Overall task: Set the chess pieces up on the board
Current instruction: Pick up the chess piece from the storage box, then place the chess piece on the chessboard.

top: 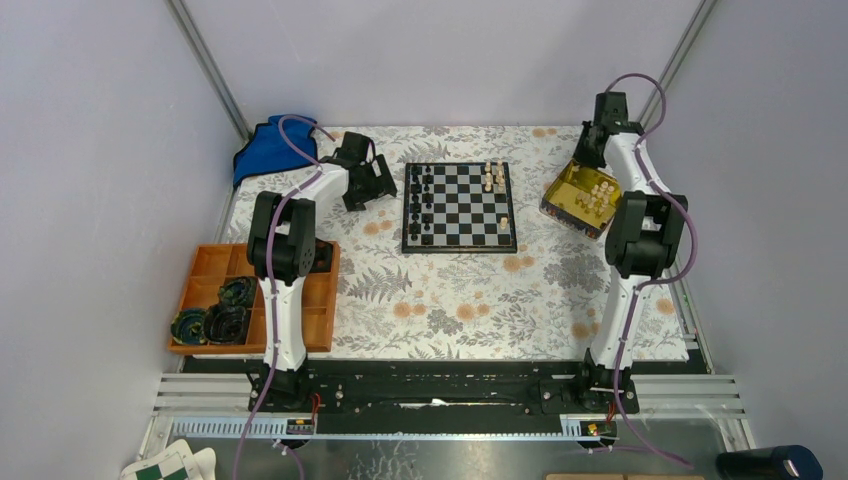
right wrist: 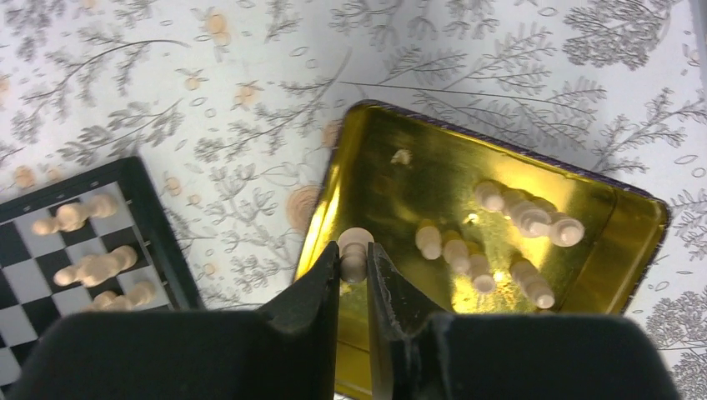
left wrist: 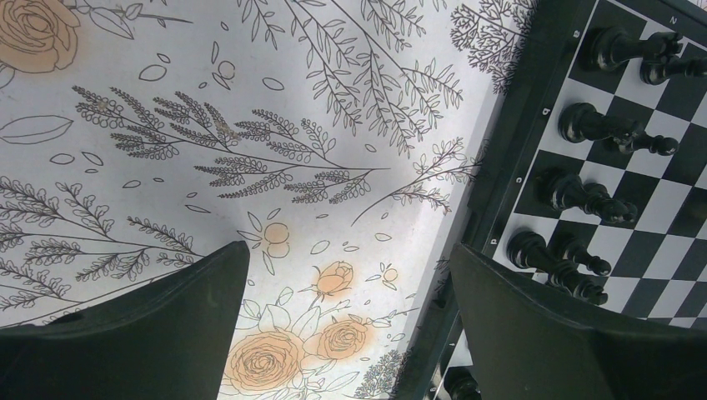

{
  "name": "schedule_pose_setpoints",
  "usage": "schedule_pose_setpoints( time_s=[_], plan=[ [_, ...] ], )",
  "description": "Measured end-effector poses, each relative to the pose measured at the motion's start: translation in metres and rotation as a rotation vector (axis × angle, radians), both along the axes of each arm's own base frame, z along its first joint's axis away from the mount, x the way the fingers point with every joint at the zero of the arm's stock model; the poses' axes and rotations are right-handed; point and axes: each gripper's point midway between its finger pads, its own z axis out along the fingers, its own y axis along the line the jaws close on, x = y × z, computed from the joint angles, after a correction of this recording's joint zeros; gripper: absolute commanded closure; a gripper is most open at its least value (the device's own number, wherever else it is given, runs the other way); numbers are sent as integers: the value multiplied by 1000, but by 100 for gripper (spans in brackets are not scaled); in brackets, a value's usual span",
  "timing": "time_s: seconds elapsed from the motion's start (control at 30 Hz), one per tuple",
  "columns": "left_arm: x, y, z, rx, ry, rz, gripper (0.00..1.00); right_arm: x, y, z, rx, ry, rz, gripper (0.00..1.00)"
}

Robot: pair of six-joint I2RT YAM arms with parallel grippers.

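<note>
Slippage threatens the pale pawn (right wrist: pixel 356 243) pinched by the right end effector (right wrist: pixel 354 260) over the gold tin (right wrist: pixel 400 150) near the tabletop's (top: pixel 450 300) right edge, its tiny stem caught only at the tips, while the left end effector (left wrist: pixel 350 250) gapes empty.

A pale floral cloth (top: pixel 470 300), printed with grey ferns and peach roses, covers the surface (top: pixel 640 335). Plain lilac-grey walls (top: pixel 90 150) rise behind and beside the cloth. Slanted metal posts (top: pixel 205 65) stand at its far corners, and ribbed aluminium rails (top: pixel 200 388) run along its near edge. The light is soft and even.
</note>
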Motion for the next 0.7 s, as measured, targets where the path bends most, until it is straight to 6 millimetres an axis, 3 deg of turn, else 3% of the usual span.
schedule_pose_setpoints(
  time_s=[0.2,0.53,0.7],
  plan=[
    [0,0,0,0,0,0,1,1,47,16,-8,-27,106,100],
    [-6,1,0,2,6,0,1,-18,185,26,-9,-30,397,100],
    [-10,2,0,2,9,0,1,-24,211,28,-8,-34,454,100]
  ],
)
